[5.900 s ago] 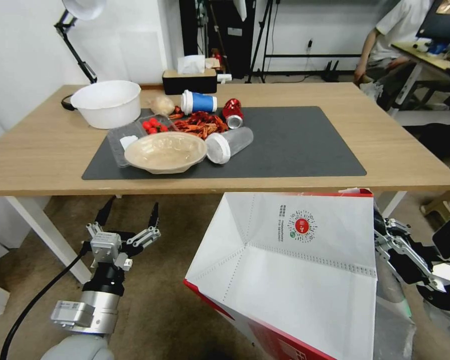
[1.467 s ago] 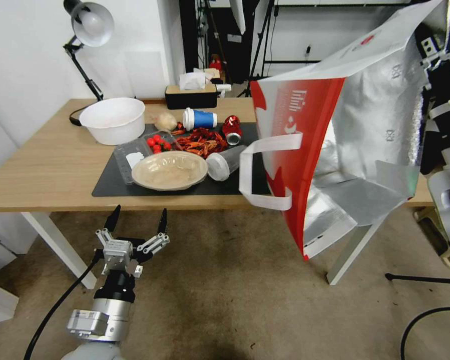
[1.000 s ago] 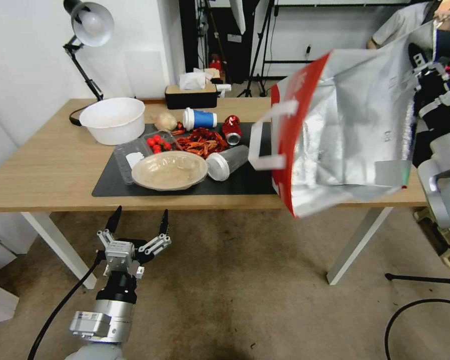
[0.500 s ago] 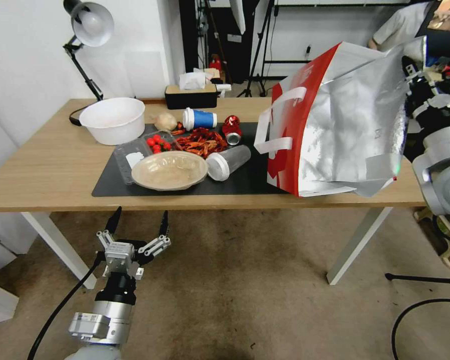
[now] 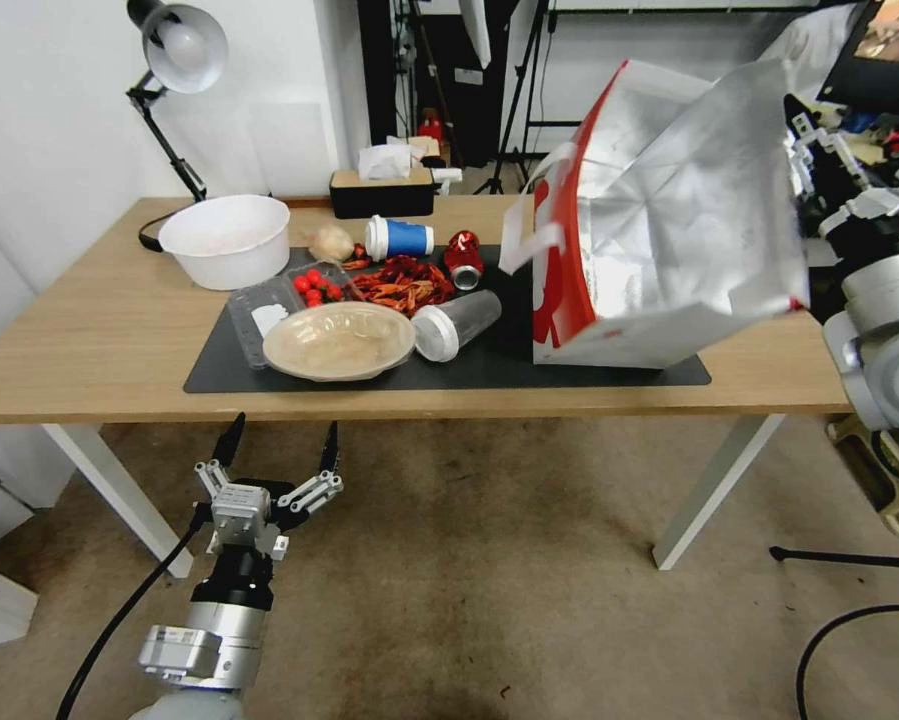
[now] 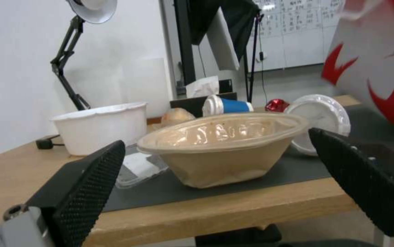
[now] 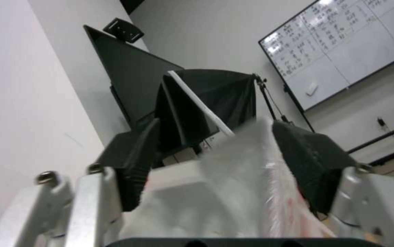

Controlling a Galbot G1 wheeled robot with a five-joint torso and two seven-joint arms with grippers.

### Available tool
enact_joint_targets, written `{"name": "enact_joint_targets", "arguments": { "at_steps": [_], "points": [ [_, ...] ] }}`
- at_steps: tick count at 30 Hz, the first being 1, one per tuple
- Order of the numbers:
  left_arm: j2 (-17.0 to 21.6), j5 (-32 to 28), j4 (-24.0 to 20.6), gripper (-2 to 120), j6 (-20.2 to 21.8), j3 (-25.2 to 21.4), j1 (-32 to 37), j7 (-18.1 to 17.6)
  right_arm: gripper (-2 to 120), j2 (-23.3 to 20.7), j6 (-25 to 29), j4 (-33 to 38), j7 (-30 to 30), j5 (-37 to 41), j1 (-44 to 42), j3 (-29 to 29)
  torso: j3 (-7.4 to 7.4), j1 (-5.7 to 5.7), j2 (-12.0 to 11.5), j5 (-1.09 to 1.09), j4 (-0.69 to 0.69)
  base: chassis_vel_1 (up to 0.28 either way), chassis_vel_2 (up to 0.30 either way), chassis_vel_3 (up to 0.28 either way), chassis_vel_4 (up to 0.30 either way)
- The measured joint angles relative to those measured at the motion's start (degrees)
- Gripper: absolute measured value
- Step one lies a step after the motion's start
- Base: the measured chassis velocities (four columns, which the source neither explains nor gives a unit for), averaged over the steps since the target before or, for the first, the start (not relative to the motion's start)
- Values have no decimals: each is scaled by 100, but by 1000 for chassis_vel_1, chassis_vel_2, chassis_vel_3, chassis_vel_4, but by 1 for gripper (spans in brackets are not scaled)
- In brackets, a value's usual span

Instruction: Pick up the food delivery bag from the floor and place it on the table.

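The table (image 5: 99, 330), a wide light-wood top on white legs, is seen standing on the stained brownish carpet floor (image 5: 489, 590). A dark grey mat (image 5: 469, 368) is laid across its middle. The food delivery bag (image 5: 659, 230) is set on the right end of the mat, its base resting on the mat and its body tipped so that the silver foil inside is turned toward the head camera; the red side and white strap handles are faced toward the clutter on the robot's left.

The right gripper (image 5: 809, 150) is held high at the bag's upper right edge. In the right wrist view its fingers (image 7: 135, 163) are seen spread apart with the bag's blurred white rim lying between them, not clamped.

Left of the bag, a white bowl (image 5: 225, 236), a covered beige bowl (image 5: 338, 340), a clear cup on its side (image 5: 456, 318), a blue cup (image 5: 397, 237), a red can (image 5: 463, 255) and a heap of crayfish (image 5: 401, 278) are gathered on and beside the mat.

The left gripper (image 5: 274, 445) is parked low in front of the table edge, above the floor, its fingers spread wide and holding nothing.
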Motion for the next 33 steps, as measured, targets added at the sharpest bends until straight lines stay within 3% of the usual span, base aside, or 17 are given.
{"name": "enact_joint_targets", "arguments": {
  "at_steps": [7,10,17,20,23,33],
  "points": [
    [26,-131,22,100,-74,8,-12,37,96,-14,157,277,-197,-121,-341,177,0,0,0,0,0,0,0,0,0],
    [32,-163,22,100,-91,5,-18,41,100,19,185,428,-255,-216,-461,231,0,0,0,0,0,0,0,0,0],
    [30,-254,46,100,-226,-53,-52,112,100,143,234,675,-411,-911,-817,381,0,0,0,-1,0,0,0,0,0],
    [57,-300,49,100,-256,-88,-63,120,100,350,384,798,-568,-1708,-1189,486,0,0,0,0,0,0,0,0,0],
    [71,-318,49,100,-257,-95,-63,120,100,466,436,852,-682,-1982,-1389,544,0,0,0,0,1,0,0,0,0],
    [128,-387,157,100,-201,-119,-87,98,100,1362,652,1313,-1147,-3644,-2594,772,0,0,0,0,0,0,0,0,0]
  ]
}}
